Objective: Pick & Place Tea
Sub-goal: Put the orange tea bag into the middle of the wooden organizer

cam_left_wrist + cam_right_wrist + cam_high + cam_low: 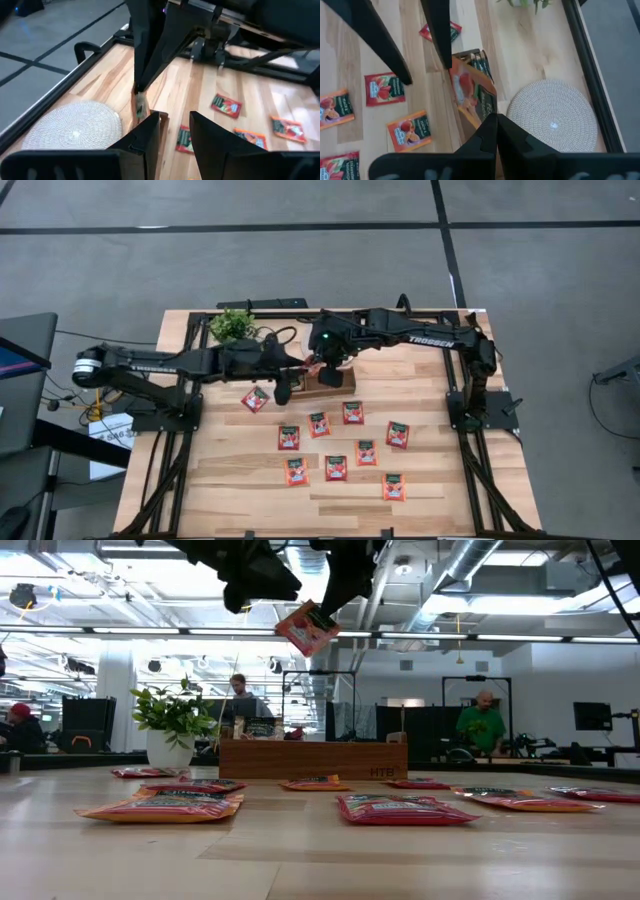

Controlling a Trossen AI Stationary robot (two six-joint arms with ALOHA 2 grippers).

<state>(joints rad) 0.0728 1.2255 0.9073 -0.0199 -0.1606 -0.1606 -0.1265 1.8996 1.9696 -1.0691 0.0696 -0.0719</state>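
My right gripper (493, 118) is shut on one red-orange tea sachet (308, 628) and holds it high above the brown wooden tray (312, 758). My left gripper (175, 122) is open and nearly level. It stands right beside the hanging sachet (140, 107), which is outside the gap between its fingers. Several more sachets (336, 467) lie flat on the table in front of the tray. A few others stand inside the tray (482, 97). My right gripper pinches the sachet's upper corner (324, 612) between its two fingers, which slant down from above. The sachet hangs tilted below the fingertips, clear of the tray and the table. My left gripper: one finger (445, 55) ends close to the sachet's edge; whether it touches I cannot tell.
A round white woven disc (552, 120) lies beside the tray toward the table's far edge. A potted plant (232, 325) stands at the far left. The near half of the table (330, 510) holds the loose sachets. People and desks show in the room behind.
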